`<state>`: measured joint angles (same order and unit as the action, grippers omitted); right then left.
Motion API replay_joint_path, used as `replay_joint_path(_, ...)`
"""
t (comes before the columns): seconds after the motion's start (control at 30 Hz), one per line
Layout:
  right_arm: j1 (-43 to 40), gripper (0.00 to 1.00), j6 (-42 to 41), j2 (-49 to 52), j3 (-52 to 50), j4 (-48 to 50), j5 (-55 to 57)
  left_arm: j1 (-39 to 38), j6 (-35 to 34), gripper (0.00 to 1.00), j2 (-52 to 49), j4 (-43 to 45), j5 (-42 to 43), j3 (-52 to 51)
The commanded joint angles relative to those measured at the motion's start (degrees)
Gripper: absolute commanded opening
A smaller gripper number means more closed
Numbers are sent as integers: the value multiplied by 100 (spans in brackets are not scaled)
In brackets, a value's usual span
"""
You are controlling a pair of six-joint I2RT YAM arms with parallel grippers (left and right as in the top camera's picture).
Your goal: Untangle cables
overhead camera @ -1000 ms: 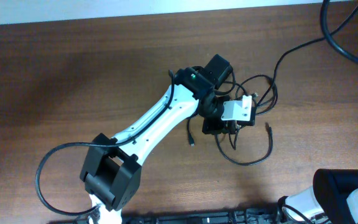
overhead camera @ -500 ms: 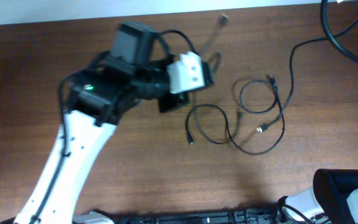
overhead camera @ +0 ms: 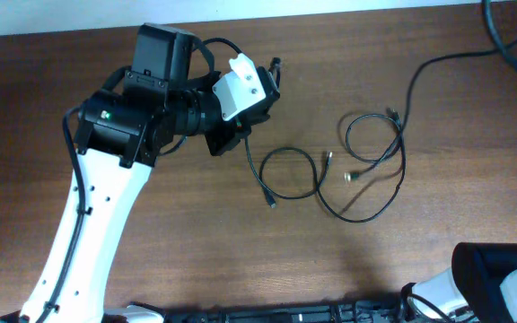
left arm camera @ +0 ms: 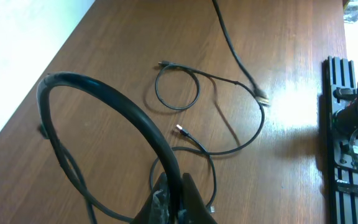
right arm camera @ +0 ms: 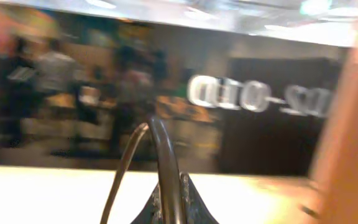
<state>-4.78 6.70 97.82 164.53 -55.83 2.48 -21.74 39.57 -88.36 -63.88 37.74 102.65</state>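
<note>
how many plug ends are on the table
3 plugs: one below the left loop, one right of it, one at the top of the right loop; more may hide near the left gripper.

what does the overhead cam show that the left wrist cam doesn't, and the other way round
Only overhead: the left arm's white link and the right arm's base at the lower right corner. Only left wrist: the left gripper up close, shut on one of the cables, and a pale surface past the table edge. Both: the wooden table and the thin black loops lying loose on it.
</note>
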Motion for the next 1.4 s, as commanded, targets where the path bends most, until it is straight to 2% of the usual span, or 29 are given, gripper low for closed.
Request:
replay_joint_path(0.0, 4, 4, 363, 210, 63, -109, 2621, 15, -57, 0, -35, -7, 44, 46)
replay_joint_path(0.13, -260, 4, 358, 358, 63, -229, 3585, 15, -57, 0, -35, -11, -68, 46)
replay_joint_path(0.37, -1379, 4, 267, 772, 63, -994, 3663, 15, -57, 0, -35, -11, -70, 46)
replay_joint_path(0.63, -3080, 4, -1351, 1220, 63, -2079, 3620, 15, -57, 0, -35, -7, -70, 46)
replay_joint_path(0.8, -4214, 4, -2339, 1620, 59, -3220, 2988, 15, -57, 0, -35, -7, -68, 46)
replay_joint_path(1.07, -5475, 4, -2374, 2361, 52, -3764, 1073, 15, -57, 0, -35, -4, -68, 46)
replay_joint_path(1.17, -5650, 4, -2371, 2599, 17, -3860, 951, 15, -55, 0, -35, -4, -68, 46)
replay_joint_path(1.27, -5681, 15, -2374, 2715, -129, -3901, 951, 15, -57, 0, -35, -7, -68, 46)
replay_joint_path(1.37, -5674, 41, -2374, 2750, -396, -3884, 874, 15, -57, 0, -35, -4, -70, 46)
